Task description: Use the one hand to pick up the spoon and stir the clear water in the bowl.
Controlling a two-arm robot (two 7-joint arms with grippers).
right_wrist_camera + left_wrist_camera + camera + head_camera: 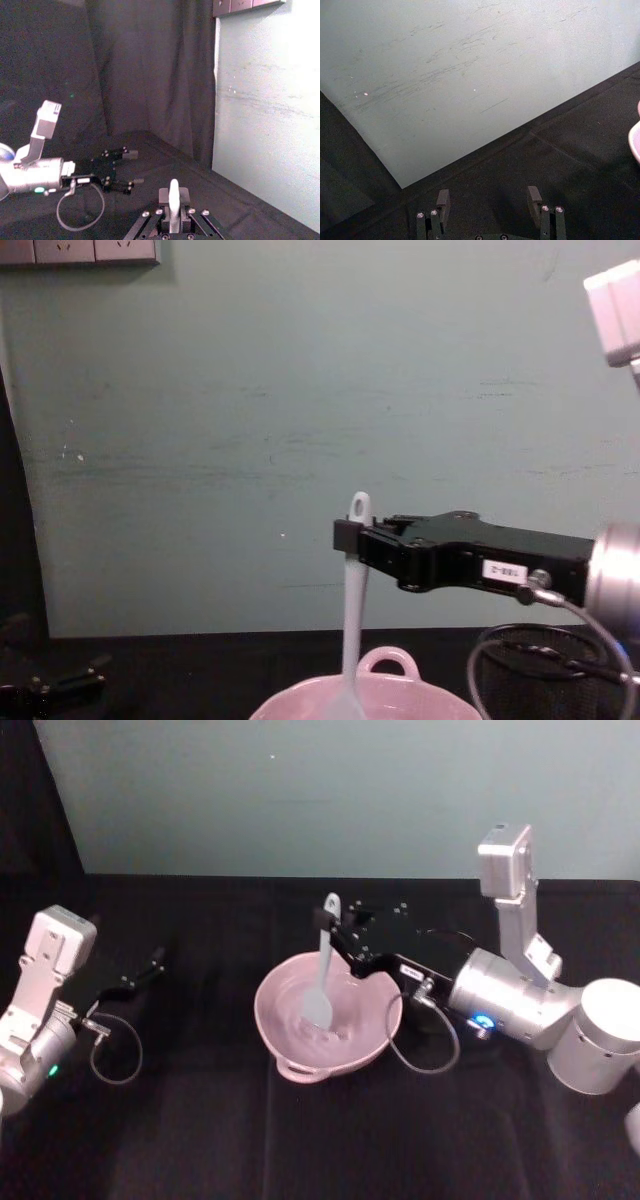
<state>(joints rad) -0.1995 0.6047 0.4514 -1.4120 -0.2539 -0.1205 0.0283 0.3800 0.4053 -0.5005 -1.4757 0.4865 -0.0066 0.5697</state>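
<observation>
Over the middle of the black-covered table (200,1130), the right gripper (335,932) is reaching in sideways from the robot's right, and its fingers are clamping the white spoon (323,970) just under the hole at the handle end. The spoon's long axis is standing almost upright: the handle is pointing up past the fingers, and the flat head is hanging straight below them, inside the pink bowl (372,1020), near its centre. A stirring move will therefore probably turn on keeping the head circling within the bowl's wall. The clear water itself is hard to make out. A grey cable loop (432,1055) is hanging close to the bowl's right rim and could brush it. The left gripper (150,965) is resting well apart on the left side, with its fingers spread and holding nothing.
</observation>
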